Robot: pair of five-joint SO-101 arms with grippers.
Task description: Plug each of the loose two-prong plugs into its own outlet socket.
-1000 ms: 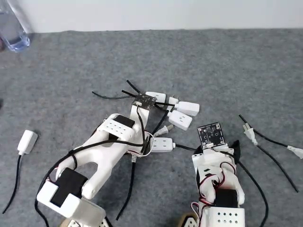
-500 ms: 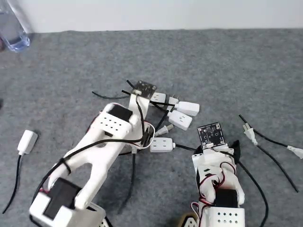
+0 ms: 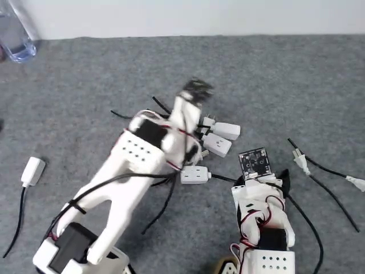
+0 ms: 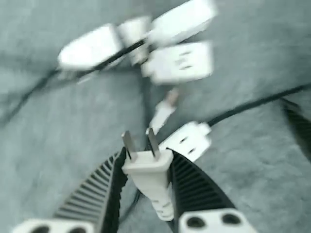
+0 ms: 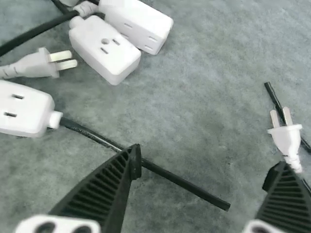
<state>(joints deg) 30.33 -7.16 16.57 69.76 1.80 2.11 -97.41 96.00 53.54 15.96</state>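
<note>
Table: grey, felt-like nap [image 3: 285, 74]; far edge meets a white wall.
Left arm: white plastic shell, black servo blocks, loose black cabling [image 3: 125, 177]. Stretched from the near edge to the socket cluster; in the high view its wrist covers part of the cluster.
Right arm: same build [image 3: 263, 225], sits at the near edge, with a square black board on its wrist.
Socket cluster: glossy white rounded blocks on black cords [image 3: 217, 144]. Three are countable in the high view; anything under the left arm can't be counted.
Lone socket: white, on a black cord [image 3: 32, 170], well apart on the left arm's side.
Right gripper: black ribbed fingers spread wide [image 5: 204, 162]; between them is bare table and a black cord [image 5: 146, 167].
Left gripper: black ribbed fingers [image 4: 148, 156] clamped on the held plug, one per side.
Held plug: white moulded body, two flat metal prongs [image 4: 148, 177]. It is off the table with prongs facing the cluster, not in any socket.
Loose plug: white, two-prong [image 5: 284, 136], lies flat near one right-gripper finger, which cuts off its cord.
Second loose plug: white [image 5: 36, 65], lies just beside the sockets, prongs bare.
Edge piece: small white end [image 3: 356, 182], cut off by the frame; type can't be told.
</note>
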